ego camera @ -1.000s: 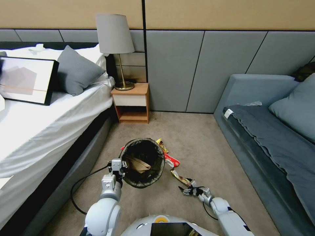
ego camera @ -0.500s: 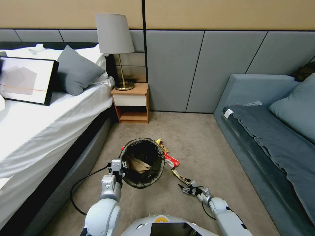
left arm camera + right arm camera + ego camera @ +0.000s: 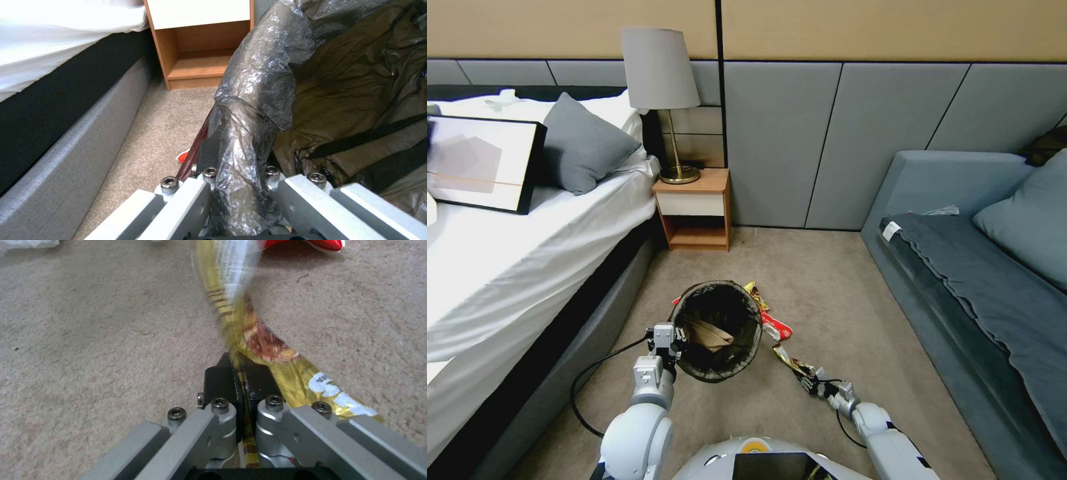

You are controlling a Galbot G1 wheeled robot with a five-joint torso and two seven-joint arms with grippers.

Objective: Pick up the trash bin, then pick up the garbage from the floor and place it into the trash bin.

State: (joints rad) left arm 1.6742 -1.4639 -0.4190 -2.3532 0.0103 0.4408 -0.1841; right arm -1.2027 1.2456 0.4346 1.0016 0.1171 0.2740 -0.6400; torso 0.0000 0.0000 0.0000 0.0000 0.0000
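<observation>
My right fingers (image 3: 240,380) are pinched on the near end of the yellow wrapper (image 3: 262,343) lying on the carpet: light, crinkly, slippery foil, best gripped well in. My left fingers (image 3: 236,173) clamp the trash bin (image 3: 720,330) rim, bag-slick.

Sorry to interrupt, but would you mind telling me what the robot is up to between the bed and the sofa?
It is clearing litter off the carpet. The left gripper is clamped on the bag-lined rim of the trash bin, which already holds crumpled tan paper. The right gripper has its fingers pinched shut on a yellow snack wrapper lying on the floor beside the bin. A red wrapper lies on the carpet next to the bin.
</observation>
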